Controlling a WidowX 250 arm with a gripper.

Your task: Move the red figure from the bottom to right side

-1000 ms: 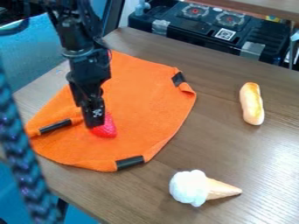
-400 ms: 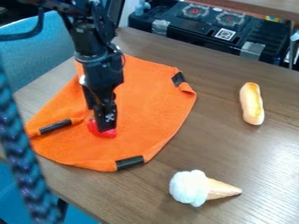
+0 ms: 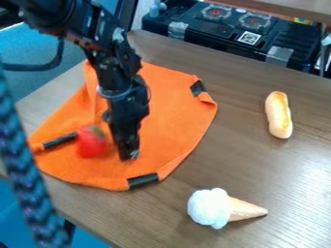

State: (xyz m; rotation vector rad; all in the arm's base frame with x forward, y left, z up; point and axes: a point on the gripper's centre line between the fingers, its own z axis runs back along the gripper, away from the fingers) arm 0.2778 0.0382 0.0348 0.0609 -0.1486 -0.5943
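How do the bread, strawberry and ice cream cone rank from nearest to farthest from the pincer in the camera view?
From the pincer:
1. Strawberry, close by, toward picture left.
2. Ice cream cone, lower right on the table.
3. Bread, far right.

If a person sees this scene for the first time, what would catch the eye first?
Probably the bright orange cloth on the brown table, with the black robot arm over it from the upper left. Left of the gripper, the red figure shows against the orange. A toy ice cream cone lies near the bottom edge.
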